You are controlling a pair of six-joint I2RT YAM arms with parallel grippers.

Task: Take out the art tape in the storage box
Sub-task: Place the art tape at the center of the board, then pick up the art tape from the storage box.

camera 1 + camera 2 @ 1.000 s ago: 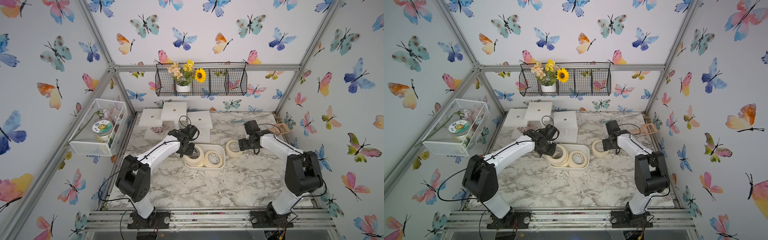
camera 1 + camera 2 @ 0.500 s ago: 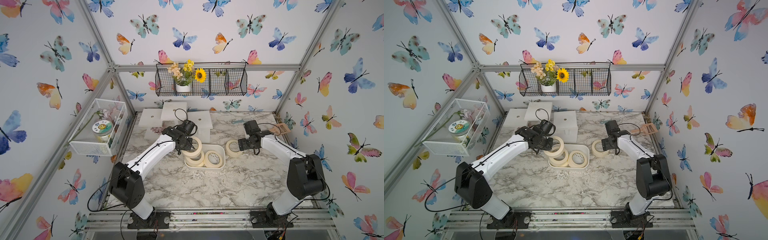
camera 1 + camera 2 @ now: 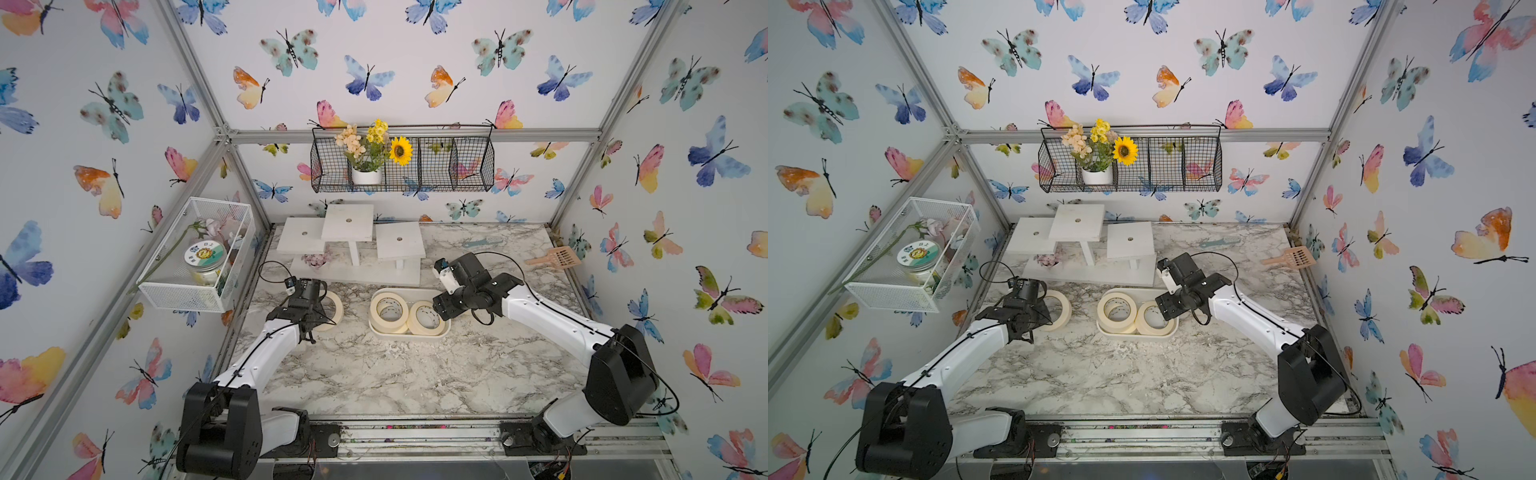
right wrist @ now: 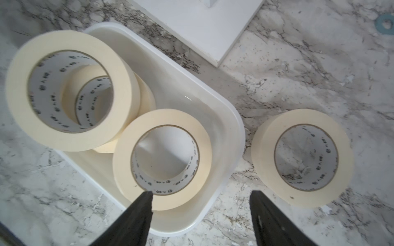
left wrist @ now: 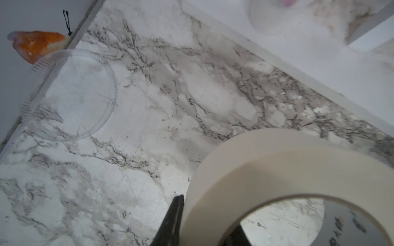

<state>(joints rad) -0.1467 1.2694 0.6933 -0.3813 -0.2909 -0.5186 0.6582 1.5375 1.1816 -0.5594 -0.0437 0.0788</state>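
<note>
- The left gripper (image 5: 205,215) is clamped on the wall of one art tape roll (image 5: 277,170): one black finger (image 5: 172,217) lies outside the ring and the other inside it.
- In a top view this held roll (image 3: 334,309) sits over the marble table (image 3: 395,382), to the left of the storage box (image 3: 409,336) and apart from it. I cannot tell whether it touches the table.
- The storage box holds three rolls. An upper roll (image 4: 70,141) is stacked off-centre on a lower roll (image 4: 147,93), and a single roll (image 4: 121,164) lies flat beside them.
- A loose roll (image 4: 263,157) lies flat on the table, just outside the end of the box.
- The right gripper (image 4: 201,192) hovers over that end of the box with its jaws apart and nothing between them. One finger (image 4: 136,217) is above the rim of the single roll.
- The white cores carry a repeated dark logo and characters, too small to read.
- A clear round lid (image 5: 70,95) lies on the table near the wall.
- The jar (image 3: 204,255) in the white mesh basket (image 3: 183,297) has a sunflower label on its lid; its writing is not legible.
</note>
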